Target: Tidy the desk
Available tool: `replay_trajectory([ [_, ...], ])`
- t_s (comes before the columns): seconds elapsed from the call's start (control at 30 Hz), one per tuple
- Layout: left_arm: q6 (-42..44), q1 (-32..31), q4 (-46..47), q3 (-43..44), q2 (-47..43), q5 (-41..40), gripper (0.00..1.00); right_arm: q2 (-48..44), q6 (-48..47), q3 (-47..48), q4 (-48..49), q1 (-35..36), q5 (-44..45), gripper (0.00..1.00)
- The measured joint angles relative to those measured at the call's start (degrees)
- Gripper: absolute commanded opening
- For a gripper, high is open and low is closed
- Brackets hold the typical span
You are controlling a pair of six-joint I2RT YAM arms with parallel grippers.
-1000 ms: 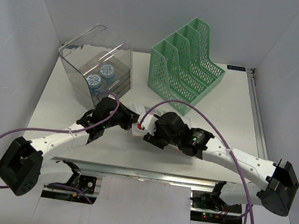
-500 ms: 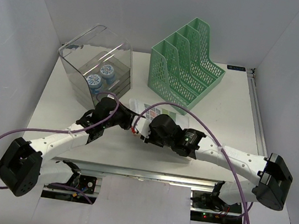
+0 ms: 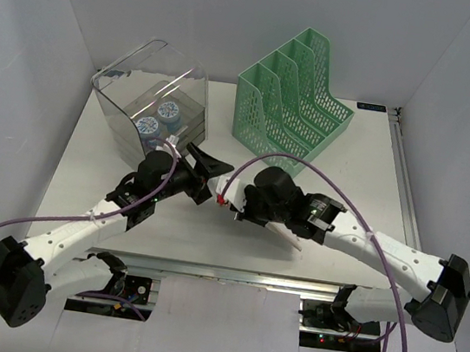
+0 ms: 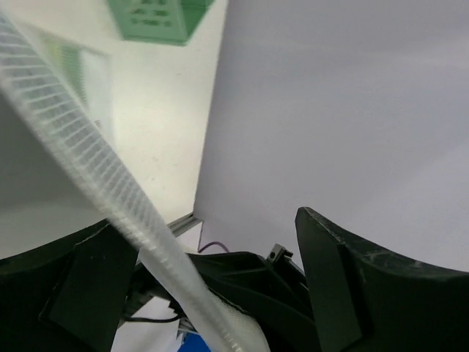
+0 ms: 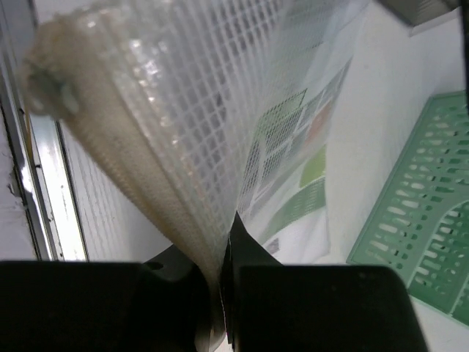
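Mesh pouch (image 5: 183, 132) blurred up close (printed sheet (image 5: 293, 158) inside unreadable).

The pouch (image 5: 183, 132) is translucent, faintly glossy plastic reinforced with a woven white grid. The green rack (image 3: 303, 98) is matt perforated plastic. The box (image 3: 145, 98) left of it is clear, glossy plastic. The surface (image 3: 356, 184) beneath the rack is smooth matt white, and its front rail (image 3: 247, 276) is bare metal.

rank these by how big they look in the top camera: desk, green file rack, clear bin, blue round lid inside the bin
1. desk, by far the largest
2-3. green file rack and clear bin: they look about alike, so no ranking between them
4. blue round lid, the smallest
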Motion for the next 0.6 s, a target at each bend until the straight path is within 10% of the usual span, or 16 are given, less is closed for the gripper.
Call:
replay_trajectory([
  [0.6, 30.27, 0.02, -10.19, 19.51, -13.19, -1.27, 0.98, -12.22, -1.94, 12.63, -0.38, -34.76, -20.06, 0.08],
])
